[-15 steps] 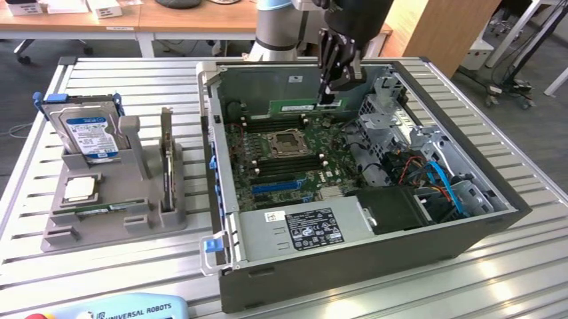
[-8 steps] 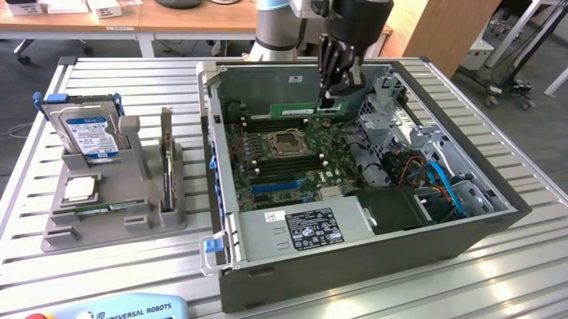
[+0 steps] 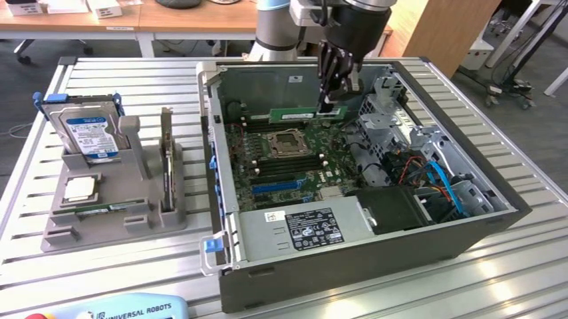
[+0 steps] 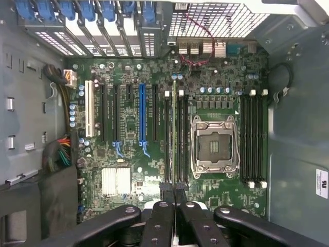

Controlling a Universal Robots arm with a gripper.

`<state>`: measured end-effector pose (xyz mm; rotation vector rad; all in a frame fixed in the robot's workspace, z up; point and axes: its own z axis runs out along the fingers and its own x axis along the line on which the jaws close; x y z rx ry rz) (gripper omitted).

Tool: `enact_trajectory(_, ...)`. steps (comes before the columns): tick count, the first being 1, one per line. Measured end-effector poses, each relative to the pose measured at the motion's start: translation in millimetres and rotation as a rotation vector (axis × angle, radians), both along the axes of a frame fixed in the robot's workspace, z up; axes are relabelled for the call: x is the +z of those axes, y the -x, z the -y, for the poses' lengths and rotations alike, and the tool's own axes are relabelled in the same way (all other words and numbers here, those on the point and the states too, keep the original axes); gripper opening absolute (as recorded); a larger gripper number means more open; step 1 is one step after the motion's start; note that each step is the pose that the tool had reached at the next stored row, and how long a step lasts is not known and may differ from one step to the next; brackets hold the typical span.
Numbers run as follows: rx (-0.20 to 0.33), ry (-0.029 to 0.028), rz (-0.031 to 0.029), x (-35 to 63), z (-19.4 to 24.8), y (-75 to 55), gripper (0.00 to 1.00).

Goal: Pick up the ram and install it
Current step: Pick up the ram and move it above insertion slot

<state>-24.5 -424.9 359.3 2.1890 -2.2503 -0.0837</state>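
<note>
The ram (image 3: 302,113) is picked up: the jaws are clenched on one end of it, and it hangs level inside the open computer case (image 3: 355,259), just above the motherboard (image 3: 266,166). In the wrist view the ram (image 4: 175,134) is seen on its edge, a thin line that runs along the dark memory slots just beside the processor socket (image 4: 213,146). So the picking is done and the stick seems lined up with a slot. It appears not pressed home, but from these pictures it cannot be told for sure whether its lower edge touches the slot. The seating, and the letting go, are probably what is left.

By count: one ram in the jaws, one processor socket (image 3: 288,143), and two groups of memory slots, one group on each side of the socket. On the table (image 3: 106,279), close beside the case, stands one grey holder (image 3: 89,229) with one hard drive (image 3: 89,133), one square processor chip (image 3: 80,189) and one upright expansion card (image 3: 166,149).
</note>
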Motion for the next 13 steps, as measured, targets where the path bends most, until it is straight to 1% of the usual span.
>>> enact_trajectory(3,-0.002,-0.0001,0.0,-2.5,0.0,-0.2,0.11)
enact_trajectory(9,-0.002,-0.0019,0.0,-3.1,0.0,-0.2,0.11)
enact_trajectory(13,-0.002,-0.0018,0.0,-6.8,0.0,-0.2,0.11)
